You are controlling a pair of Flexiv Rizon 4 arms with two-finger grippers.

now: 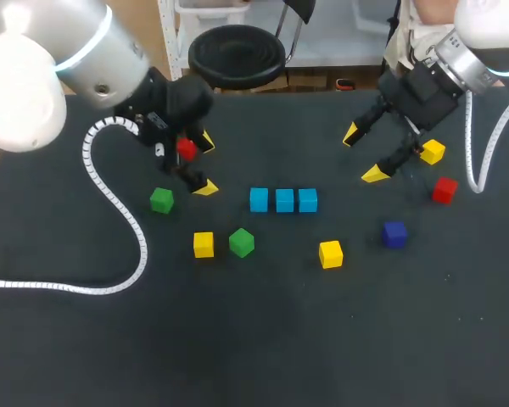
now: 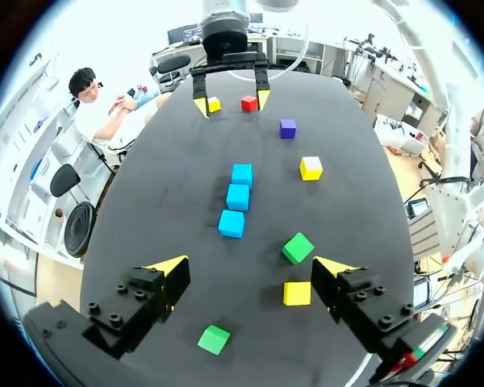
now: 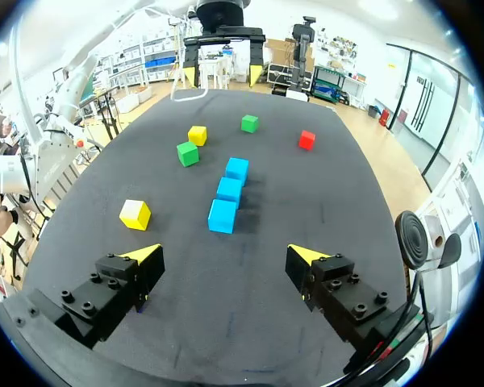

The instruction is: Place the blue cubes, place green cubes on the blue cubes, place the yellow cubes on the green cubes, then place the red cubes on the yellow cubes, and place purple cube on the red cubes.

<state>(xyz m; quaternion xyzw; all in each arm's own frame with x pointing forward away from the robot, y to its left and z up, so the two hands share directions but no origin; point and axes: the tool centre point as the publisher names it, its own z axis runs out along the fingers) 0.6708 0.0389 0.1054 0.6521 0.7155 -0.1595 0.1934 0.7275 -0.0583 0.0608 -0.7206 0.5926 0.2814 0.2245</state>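
Head view: row of three bright-blue cubes [image 1: 284,200] mid-frame, small green cube [image 1: 161,200] left of it, just lower-left of the left gripper [image 1: 205,164], jaws spread; left wrist: that cube lies betw. its open fingers, untouched; right wrist: right gripper [image 3: 223,256] also spread, greens far past the row.

The left gripper [image 2: 250,278] hangs over the black table [image 2: 371,210] with its fingers spread wide and nothing gripped; one green cube [image 2: 214,339] lies under it and a yellow cube [image 2: 297,293] sits just inside one fingertip. Just ahead lies a tilted green cube [image 2: 298,247], and beside that a row of three blue cubes [image 2: 238,196] runs away from the gripper. Farther ahead are another yellow cube [image 2: 310,168] and a purple cube [image 2: 287,128], and at the far end the right gripper [image 2: 231,101] is open, with a red cube [image 2: 248,102] and a third yellow cube [image 2: 214,104] near its tips.
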